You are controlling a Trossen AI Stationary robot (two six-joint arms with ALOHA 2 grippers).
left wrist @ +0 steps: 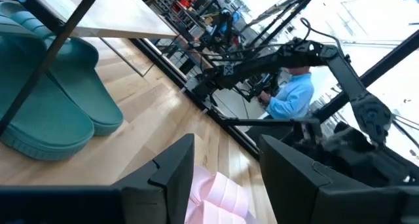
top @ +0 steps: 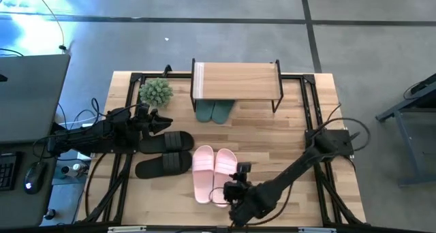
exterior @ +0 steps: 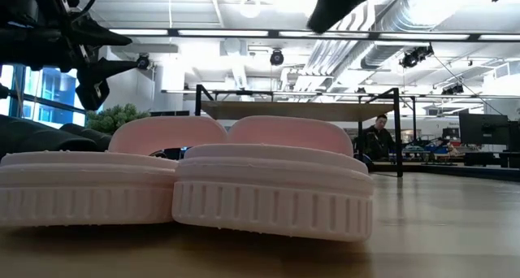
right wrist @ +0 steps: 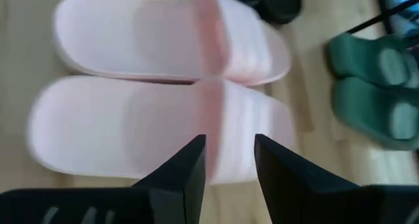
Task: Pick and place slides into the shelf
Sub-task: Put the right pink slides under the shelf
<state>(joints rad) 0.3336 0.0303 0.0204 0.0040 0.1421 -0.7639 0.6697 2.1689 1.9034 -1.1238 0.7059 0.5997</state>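
The pale pink slides point(top: 214, 170) lie side by side near the table's front edge, heels toward the low view point(exterior: 187, 180). My right gripper point(top: 229, 192) hovers open over the heel half of the right pink slide point(right wrist: 163, 129), its fingertips apart point(right wrist: 229, 160). The black slides point(top: 165, 152) lie left of the pink pair. My left gripper point(top: 165, 124) is open point(left wrist: 222, 178) above the black pair's far edge, also seen raised in the low view point(exterior: 101, 54). The dark green slides point(top: 214, 112) sit under the shelf point(top: 236, 80), heels sticking out point(left wrist: 52, 106).
A small potted plant point(top: 156, 92) stands left of the shelf. The shelf's black legs point(left wrist: 49, 50) frame the green pair. Bare wood point(top: 300, 137) lies right of the slides. A person in a blue top point(left wrist: 291, 96) sits beyond the table.
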